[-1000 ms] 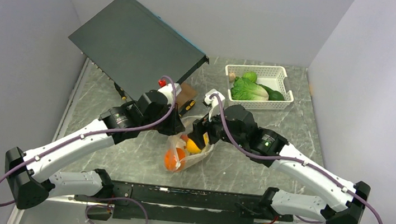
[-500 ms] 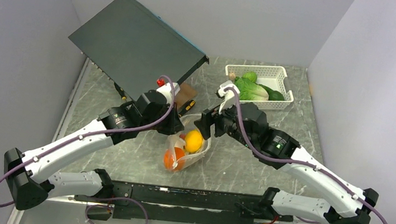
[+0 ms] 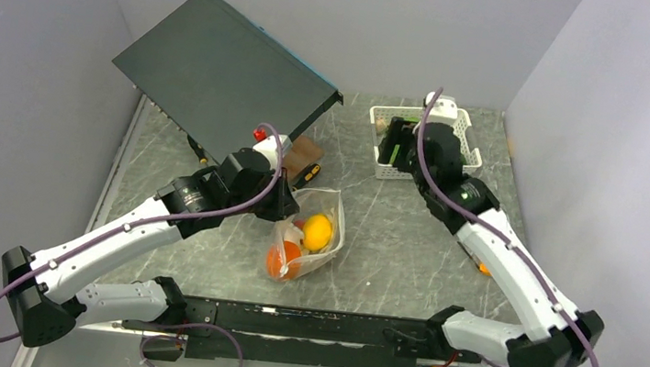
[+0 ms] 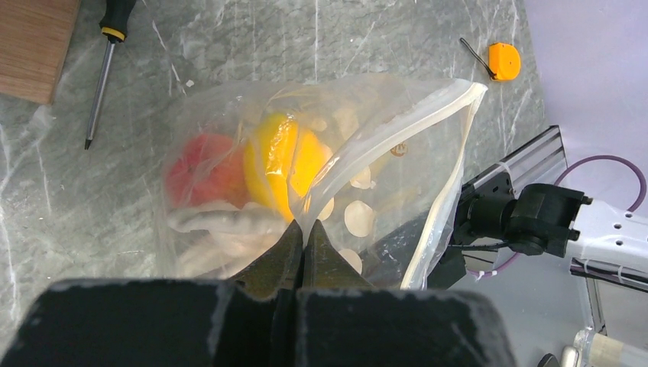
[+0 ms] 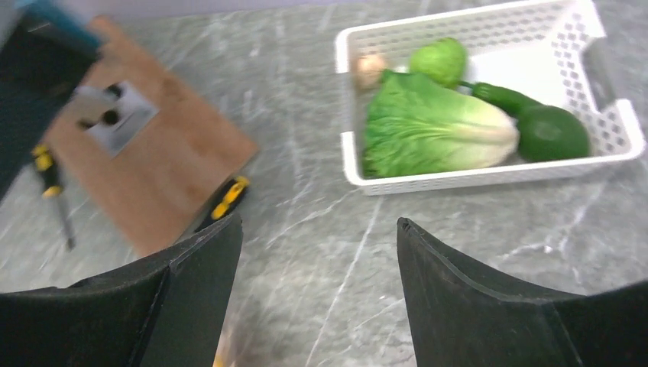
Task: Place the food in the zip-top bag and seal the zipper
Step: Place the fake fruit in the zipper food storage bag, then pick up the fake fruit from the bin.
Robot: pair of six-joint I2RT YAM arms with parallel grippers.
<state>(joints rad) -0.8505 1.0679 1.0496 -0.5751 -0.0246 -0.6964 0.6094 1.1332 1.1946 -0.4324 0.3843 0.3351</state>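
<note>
The table (image 3: pixel 389 237) is walled in by pale walls on the left, far and right, and by the black rail (image 3: pixel 305 322) with the arm bases along its near edge. The widest bare marble lies between the zip-top bag (image 3: pixel 330 204), near the middle, and the white basket (image 3: pixel 380 170) at the far right. The left gripper (image 4: pixel 303 235) has its fingers pressed together on the bag's clear film, holding the mouth up. The whitish zipper (image 4: pixel 452 145) runs down the bag's open edge. Inside lie a yellow fruit (image 3: pixel 318 232), a round orange (image 3: pixel 281 260), a reddish peach (image 4: pixel 200 172) and a pale beige piece (image 4: pixel 221 225). The right gripper (image 5: pixel 317 229) hangs over the left end of the basket, fingers spread wide with nothing between them. Below it are a lettuce (image 5: pixel 435 134), a round green piece (image 5: pixel 439 60), a dark green one (image 5: pixel 546 130) and a small beige one (image 5: pixel 370 69). A big dark slab (image 3: pixel 224 66) leans across the far left. At its lower edge, just beyond the bag, lie a wooden board (image 3: pixel 308 150) and a yellow-and-black screwdriver (image 4: pixel 103 65). A small orange object (image 3: pixel 483 269) sits by the right arm's forearm. A tiny brown print on the bag is too small to read.
</note>
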